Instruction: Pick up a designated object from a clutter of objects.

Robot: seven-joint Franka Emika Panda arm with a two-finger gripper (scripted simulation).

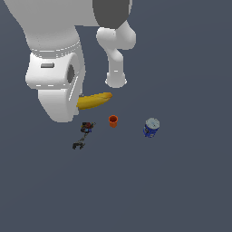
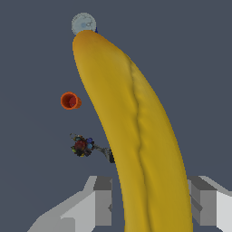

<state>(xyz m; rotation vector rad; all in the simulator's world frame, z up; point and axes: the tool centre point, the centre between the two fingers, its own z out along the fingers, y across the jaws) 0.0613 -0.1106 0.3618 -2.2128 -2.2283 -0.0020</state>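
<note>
Banana [image 2: 140,136] fills the wrist view, pincer [image 2: 149,206] clamped on both sides and seemingly lifted off the surface [image 1: 181,190]. Pickup looks basically done.

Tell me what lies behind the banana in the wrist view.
The banana partly covers the can's pale top and one end of the black clamp. The orange cup is uncovered.

Banana [image 2: 136,136]: smooth matt yellow skin, one creased seam lengthwise. Fingers [image 2: 102,201]: flat matt grey (plastic-looking). Arm [image 1: 54,68]: white, slightly glossy shell. Orange cup [image 1: 113,121]: matt. Can [image 1: 151,128]: pale top, printed blue side.
</note>
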